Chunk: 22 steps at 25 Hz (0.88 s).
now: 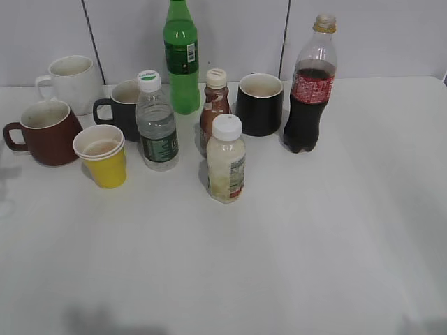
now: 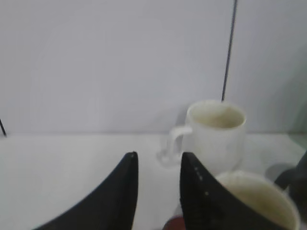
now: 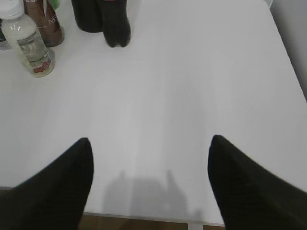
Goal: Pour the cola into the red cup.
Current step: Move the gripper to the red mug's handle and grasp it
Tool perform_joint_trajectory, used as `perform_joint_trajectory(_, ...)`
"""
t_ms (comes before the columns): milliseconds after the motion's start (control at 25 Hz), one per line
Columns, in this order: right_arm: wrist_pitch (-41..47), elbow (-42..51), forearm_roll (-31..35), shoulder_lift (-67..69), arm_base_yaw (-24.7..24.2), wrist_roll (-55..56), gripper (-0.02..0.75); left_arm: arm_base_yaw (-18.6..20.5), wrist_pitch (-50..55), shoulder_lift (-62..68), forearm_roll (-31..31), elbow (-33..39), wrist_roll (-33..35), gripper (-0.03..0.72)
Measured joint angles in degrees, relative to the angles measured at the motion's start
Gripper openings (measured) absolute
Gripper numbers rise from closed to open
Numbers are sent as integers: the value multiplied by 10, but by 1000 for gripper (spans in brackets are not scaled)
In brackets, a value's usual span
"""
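Clear plastic cola bottle (image 1: 309, 87) stood upright at right rear, well apart from glossy maroon ceramic mug (image 1: 47, 132) at far left. Left gripper (image 2: 158, 167) narrowly parted, right gripper (image 3: 149, 151) wide open; both held nothing.

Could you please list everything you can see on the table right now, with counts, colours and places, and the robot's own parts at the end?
cola bottle: 1, dark liquid, red label, gold cap, back right
green bottle: 1, back centre
water bottle: 1, clear, white cap, left of centre
small brown bottle: 1, cream cap, centre
pale drink bottle: 1, white cap, front centre
red cup: 1, maroon, far left
yellow paper cup: 1, right of the red cup
white mug: 1, back left
black mugs: 2, one behind the water bottle, one left of the cola
table: 1, white
left tool: black, narrowly open, holding nothing
right tool: black, wide open, holding nothing
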Motion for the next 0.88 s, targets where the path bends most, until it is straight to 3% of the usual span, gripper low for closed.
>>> perform_joint_trajectory(120,0,0,4,0,0,0,554,68,-97,98,103,-1,-56,239)
perform_joint_trajectory(200,0,0,0,0,0,0,554,105,-157,157,162,-3,-49,249)
perform_joint_trajectory(360,0,0,0,0,0,0,554,111,-185,253,216,-33,-9,311)
perform_joint_trajectory(600,-1,0,0,0,0,0,554,80,-192,332,206,-85,12,355)
perform_joint_trajectory(880,0,0,0,0,0,0,554,44,-195,373,120,-142,27,357)
